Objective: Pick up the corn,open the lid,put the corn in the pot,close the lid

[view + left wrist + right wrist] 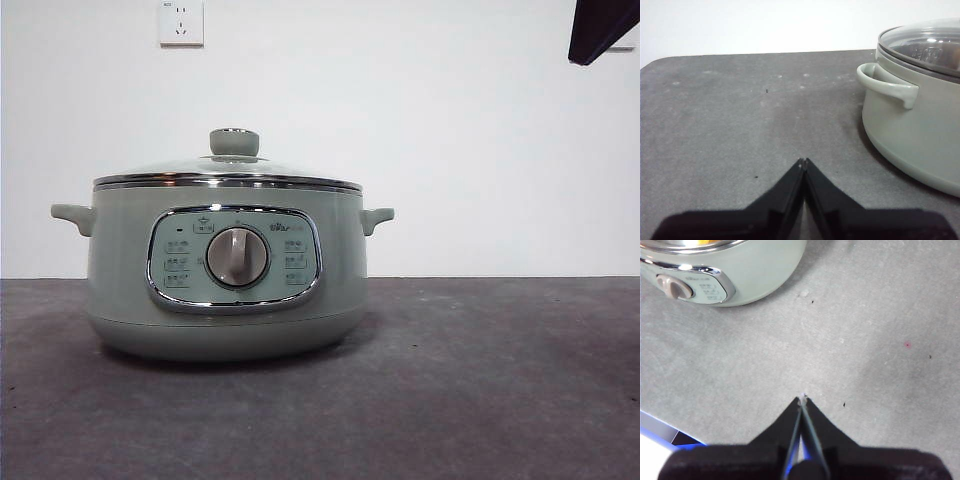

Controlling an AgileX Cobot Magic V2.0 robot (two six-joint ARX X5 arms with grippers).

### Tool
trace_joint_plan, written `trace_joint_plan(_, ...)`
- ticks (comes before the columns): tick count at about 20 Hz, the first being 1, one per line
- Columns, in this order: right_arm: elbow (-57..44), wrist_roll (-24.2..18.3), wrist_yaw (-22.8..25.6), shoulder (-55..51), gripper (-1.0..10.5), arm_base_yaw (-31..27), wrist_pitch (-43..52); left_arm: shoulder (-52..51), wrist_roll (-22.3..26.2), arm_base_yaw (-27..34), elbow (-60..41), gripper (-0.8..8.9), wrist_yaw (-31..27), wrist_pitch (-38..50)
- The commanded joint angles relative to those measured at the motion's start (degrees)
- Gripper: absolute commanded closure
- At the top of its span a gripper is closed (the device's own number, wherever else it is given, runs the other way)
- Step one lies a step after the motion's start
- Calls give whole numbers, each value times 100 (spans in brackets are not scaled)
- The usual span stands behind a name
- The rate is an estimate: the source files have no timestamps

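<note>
The pale-green pot [225,300] stands on the grey table, left of centre, dial facing me. The glass lid [228,172] with its green knob [234,143] sits shut on it. A yellow-orange patch, likely the corn [705,242], shows through the lid in the right wrist view; the rest of it is hidden. My left gripper [803,161] is shut and empty, low over the table beside the pot's side handle [887,85]. My right gripper [802,399] is shut and empty, above the table and away from the pot's [765,270] control panel side.
A dark arm tip [600,30] shows at the top right corner of the front view. A wall socket [181,22] is on the white wall behind. The table's edge with a blue strip [655,426] shows in the right wrist view.
</note>
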Motion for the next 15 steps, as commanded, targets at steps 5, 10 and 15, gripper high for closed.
trace_joint_plan(5,-83,-35,-4,-424,963,-188,42,109,-59,-13,-57,817,4,15)
trace_joint_plan(10,-1279,-529,0,-2317,963,-1565,1261,210,-59,-13,-57,817,4,17)
trace_joint_plan(15,-4033,-1858,-339,-4625,963,-3106,4260,254,-59,-13,-57,817,4,13)
